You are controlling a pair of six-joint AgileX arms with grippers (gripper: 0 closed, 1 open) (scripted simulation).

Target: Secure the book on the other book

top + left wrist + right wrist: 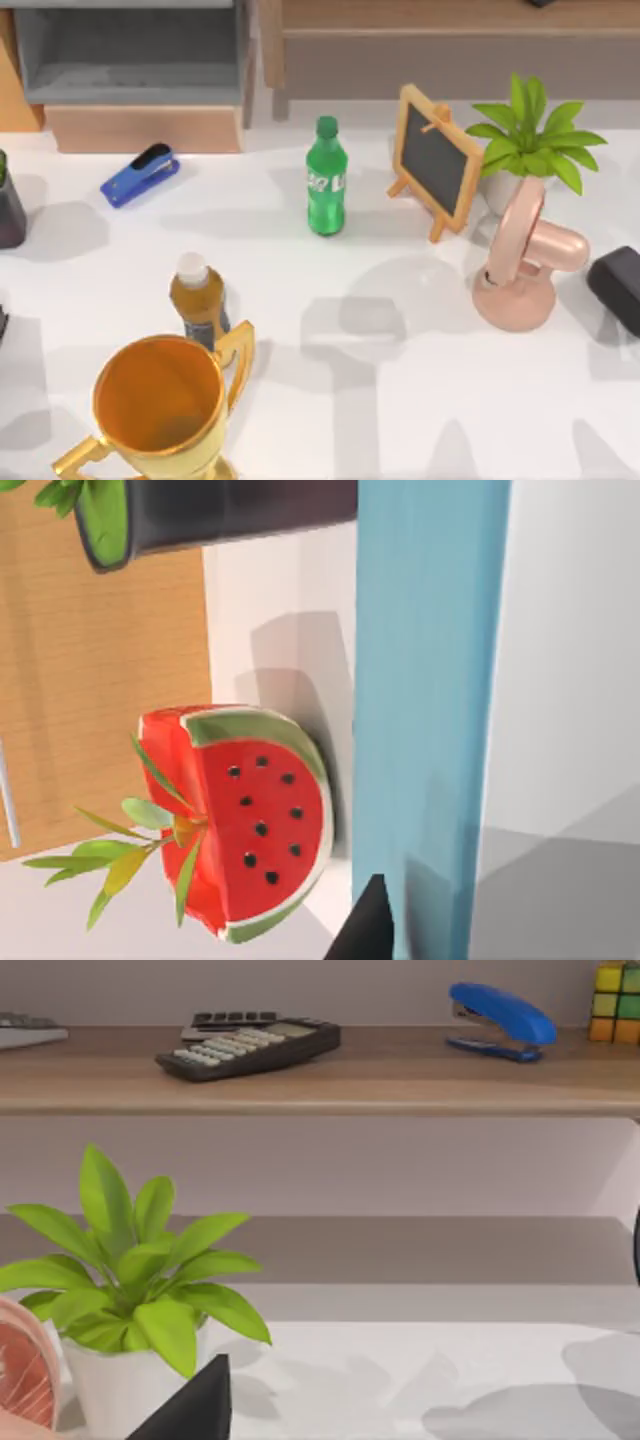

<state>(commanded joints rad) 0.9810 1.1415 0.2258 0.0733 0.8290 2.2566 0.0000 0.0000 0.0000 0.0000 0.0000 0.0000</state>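
A tall light-blue book (428,680) stands upright in the left wrist view. My left gripper (400,935) is shut on its lower part, with one dark fingertip (368,928) lying against the book's edge. The other book is out of view. My right gripper (300,1430) hangs low over the table's right side, open and holding nothing. One of its dark fingers (195,1410) stands far off to the side, in front of a potted plant (130,1290).
A watermelon slice (250,820) and a dark plant pot (200,515) stand close to the book. On the table are a gold trophy (160,405), brown bottle (198,300), green bottle (326,180), blue stapler (140,175), small chalkboard (435,160), potted plant (530,140) and pink fan (525,255).
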